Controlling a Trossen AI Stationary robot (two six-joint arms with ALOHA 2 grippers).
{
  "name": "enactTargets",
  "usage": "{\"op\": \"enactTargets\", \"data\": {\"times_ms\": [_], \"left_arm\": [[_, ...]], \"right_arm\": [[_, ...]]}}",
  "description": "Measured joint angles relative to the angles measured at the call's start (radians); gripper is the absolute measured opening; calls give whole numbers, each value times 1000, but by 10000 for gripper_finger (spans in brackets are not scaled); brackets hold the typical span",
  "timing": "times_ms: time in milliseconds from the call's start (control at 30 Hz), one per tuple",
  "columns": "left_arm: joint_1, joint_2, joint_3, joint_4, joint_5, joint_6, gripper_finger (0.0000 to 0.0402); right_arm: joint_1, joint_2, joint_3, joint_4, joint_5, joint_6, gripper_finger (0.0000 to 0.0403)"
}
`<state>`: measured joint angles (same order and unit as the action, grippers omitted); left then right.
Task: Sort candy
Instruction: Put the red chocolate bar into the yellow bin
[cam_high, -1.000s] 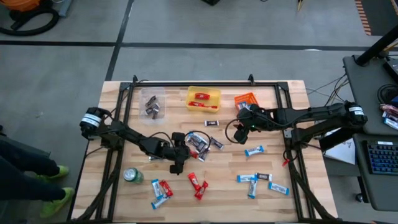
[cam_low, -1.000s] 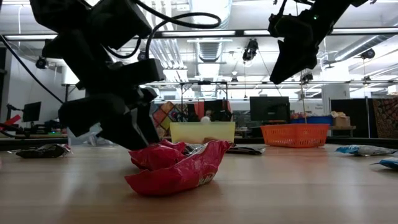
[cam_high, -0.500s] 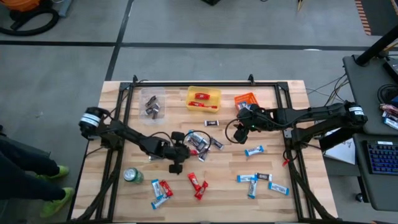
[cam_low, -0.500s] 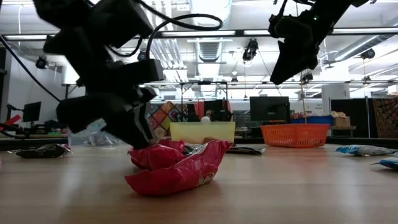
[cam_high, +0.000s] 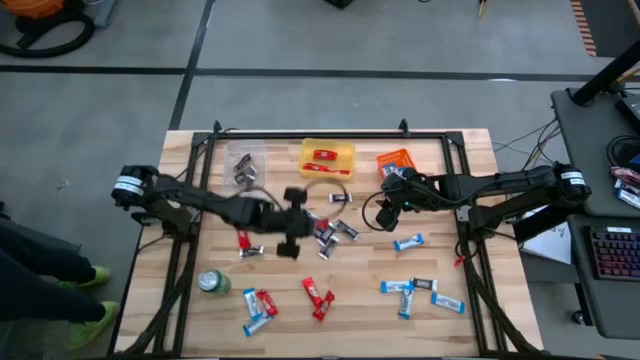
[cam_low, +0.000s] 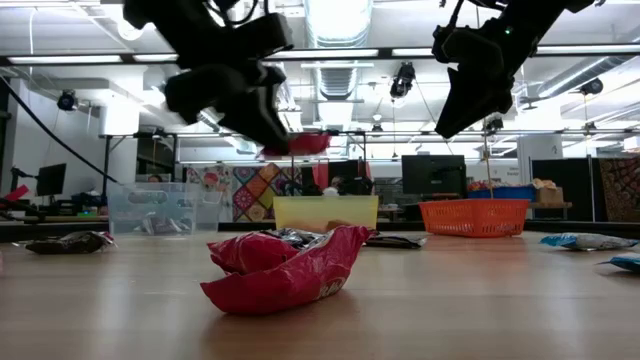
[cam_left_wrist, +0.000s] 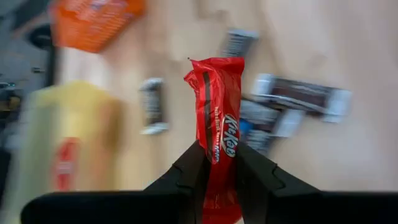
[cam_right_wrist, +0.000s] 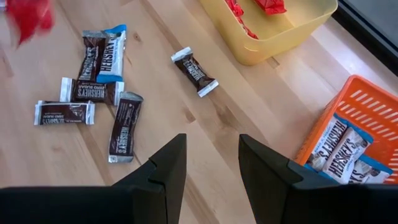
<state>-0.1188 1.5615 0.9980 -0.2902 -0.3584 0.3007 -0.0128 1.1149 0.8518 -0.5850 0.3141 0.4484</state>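
Observation:
My left gripper (cam_high: 306, 214) hangs high over the table's middle, shut on a red candy bar (cam_left_wrist: 216, 112), which also shows in the low view (cam_low: 296, 143). Below it lies a cluster of brown and blue candy (cam_high: 332, 232). More red candy (cam_high: 318, 294) and blue candy (cam_high: 420, 292) lie flat toward the near edge. My right gripper (cam_right_wrist: 211, 158) hovers open and empty at right of centre, near the orange basket (cam_high: 395, 160). My left gripper pinches the red bar near one end (cam_left_wrist: 214, 146) between its two fingers (cam_left_wrist: 194, 163). The rest of the bar sticks out past the fingertips. The bar is lifted clear of the table, well above the candy below.
A yellow bin (cam_high: 327, 158) with red candy, the orange basket with blue candy and a clear container (cam_high: 245, 168) with brown candy stand along the far side. A green can (cam_high: 211, 283) stands near the front left. A black frame (cam_high: 190, 200) borders the work area.
My left gripper has risen from the table top, carrying a red candy bar clear of the surface, and has swung toward the far edge and the yellow bin. My right gripper has kept still.

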Motion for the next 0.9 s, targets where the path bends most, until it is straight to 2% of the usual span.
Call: {"op": "enactTargets", "data": {"times_ms": [200,467,600,733,900], "left_arm": [[211,-1,67,28,12,91,49],[476,125,212,70,242,-28,49],[526,225,321,48,341,-4,48],[562,308,411,-25,348,60,48],[601,368,451,-57,347,92,49]], "right_arm": [[0,0,-6,1,0,0,132],[0,0,-21,39,0,-7,132],[0,0,-34,48,1,-15,132],[0,0,-48,45,0,-4,132],[0,0,-57,45,0,6,132]]}}
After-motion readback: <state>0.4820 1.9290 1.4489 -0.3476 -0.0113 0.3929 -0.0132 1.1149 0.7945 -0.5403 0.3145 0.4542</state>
